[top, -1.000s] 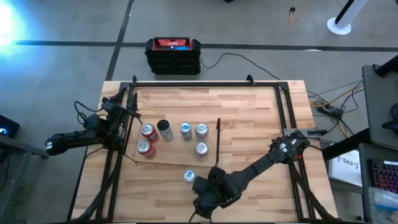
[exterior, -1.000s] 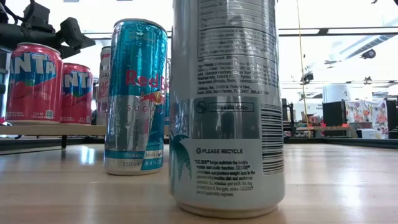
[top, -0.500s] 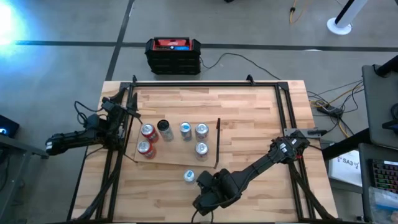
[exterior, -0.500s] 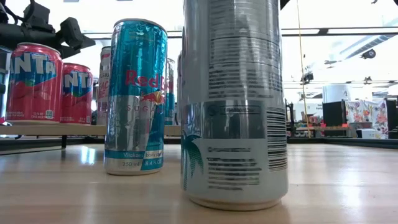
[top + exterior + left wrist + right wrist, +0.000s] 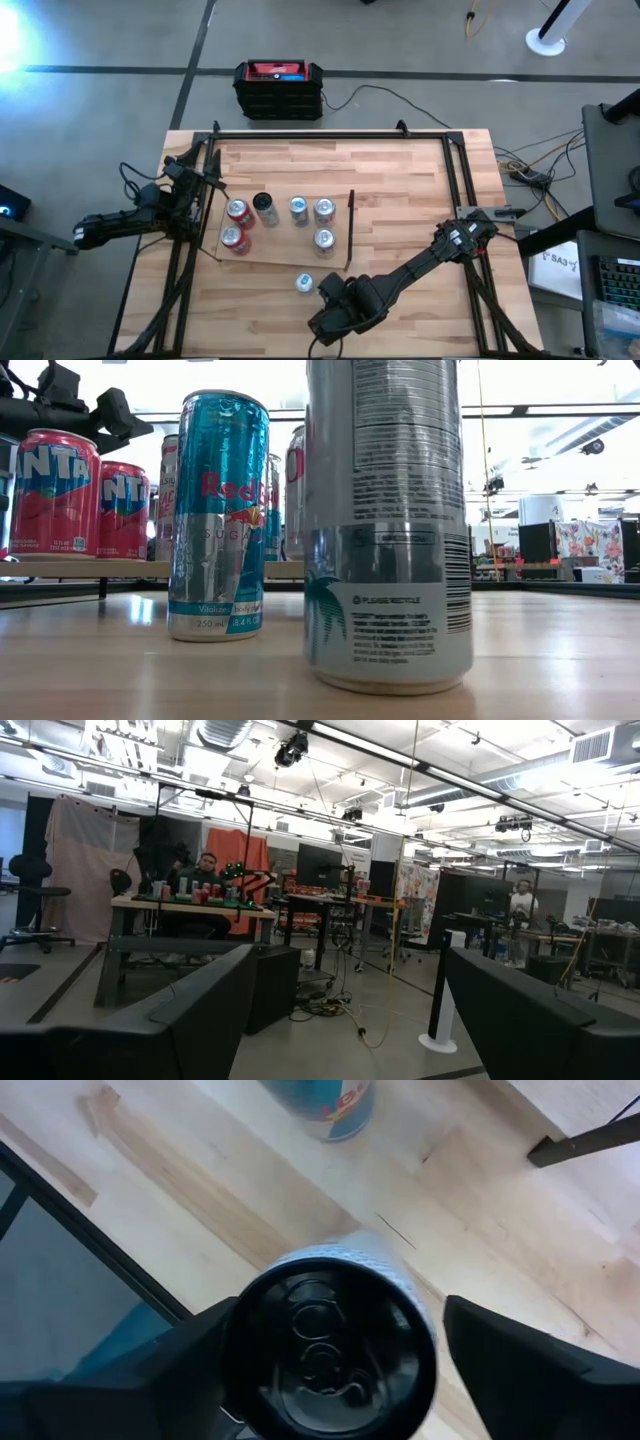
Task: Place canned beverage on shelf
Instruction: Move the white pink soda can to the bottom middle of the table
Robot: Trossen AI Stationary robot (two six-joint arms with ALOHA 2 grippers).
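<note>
A tall silver-and-white beverage can [image 5: 335, 1335] is bracketed by the spread right gripper [image 5: 335, 1370] near the table's front edge, apparently for a grasp. The pale wooden shelf [image 5: 285, 250] already carries six cans. Only the low view shows its label; the left gripper [image 5: 340, 1020] is parked wide.

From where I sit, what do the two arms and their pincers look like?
Both arms are dark, jointed and slim. The left arm has loose black cables looping near it. The right arm carries a small pale patch near its base end. The right pincer has two broad, flat, matte black fingers.
</note>
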